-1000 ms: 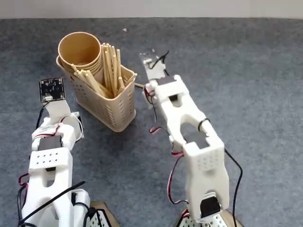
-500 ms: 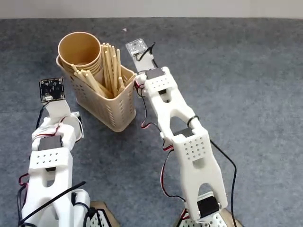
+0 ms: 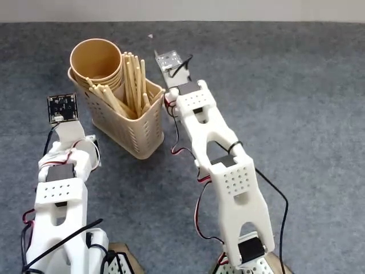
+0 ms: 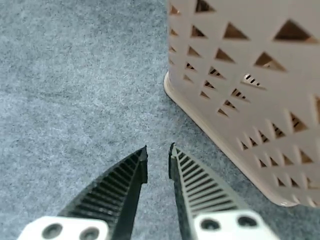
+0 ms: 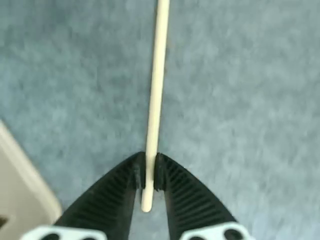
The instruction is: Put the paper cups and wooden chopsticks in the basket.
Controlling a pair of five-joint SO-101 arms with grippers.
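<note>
Two arms stand at the grey worktop (image 3: 296, 85), one on either side of the basket (image 3: 134, 134). The right arm (image 3: 225, 154) stretches forward and slants in toward the basket, with its wrist just beside the basket's wall. The right gripper (image 5: 146, 167) is clenched on a single chopstick (image 5: 156, 75), pinching it close to one end. A short stub pokes back past the fingertips, and the long remainder runs straight ahead over the worktop, outside the basket. Whether the far end touches the worktop cannot be told. The stick is pale, round, plain wood.

The left arm (image 3: 60, 171) is folded back on the basket's other side, near it but apart from it. The left gripper (image 4: 157, 152) points down at the worktop just beside the basket's lower edge. Its ribbed jaws are parted by a narrow gap with nothing between them.

The basket is beige plastic pierced with triangular holes, and it stands upright. A stack of paper cups (image 3: 97, 60) sits in the end of the basket farthest from the arms. A bundle of wooden chopsticks (image 3: 132, 83) leans beside the cups, their ends rising above the basket's rim.
</note>
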